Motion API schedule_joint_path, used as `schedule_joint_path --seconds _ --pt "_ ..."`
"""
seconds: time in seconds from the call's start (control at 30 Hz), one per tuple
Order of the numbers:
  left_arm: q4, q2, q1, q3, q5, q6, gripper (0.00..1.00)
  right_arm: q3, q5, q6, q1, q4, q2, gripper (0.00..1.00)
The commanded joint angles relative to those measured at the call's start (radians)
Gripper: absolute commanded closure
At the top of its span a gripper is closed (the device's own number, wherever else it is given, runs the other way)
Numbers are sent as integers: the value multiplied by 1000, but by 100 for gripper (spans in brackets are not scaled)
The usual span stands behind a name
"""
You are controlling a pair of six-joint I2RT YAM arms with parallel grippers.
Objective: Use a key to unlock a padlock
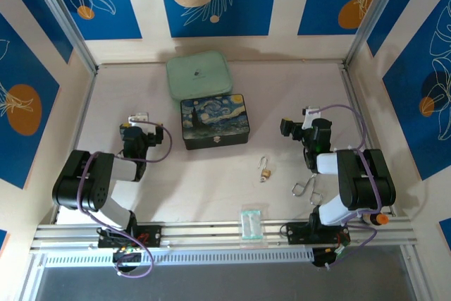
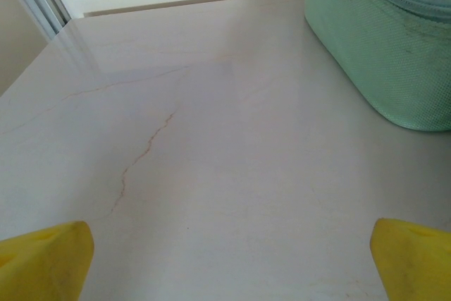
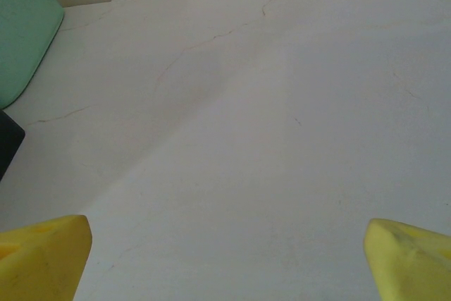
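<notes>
My left gripper (image 2: 227, 264) holds its fingers wide apart, near the green case (image 2: 380, 40). The padlock (image 1: 265, 171) lies just right of centre in the top view. It looks small, hard and slippery, so I would take it by its brass body. I cannot make out the key. My right gripper (image 3: 225, 262) is spread apart too.

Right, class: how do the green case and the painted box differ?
The green case is plain mint; the painted box is dark blue with a night sky. The green case looks fabric-covered, the painted box smooth and hard. The green case lies behind, the painted box in front. Both are closed, round-cornered and flat on the table.
</notes>
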Motion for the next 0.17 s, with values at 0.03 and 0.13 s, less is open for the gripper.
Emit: schedule_joint_path --seconds 0.03,0.13 --pt "35 4 13 7 20 10 0 25 -22 -16 -4 -5 1 1" --pt "36 4 15 7 20 10 0 19 -18 -20 0 5 -2 1"
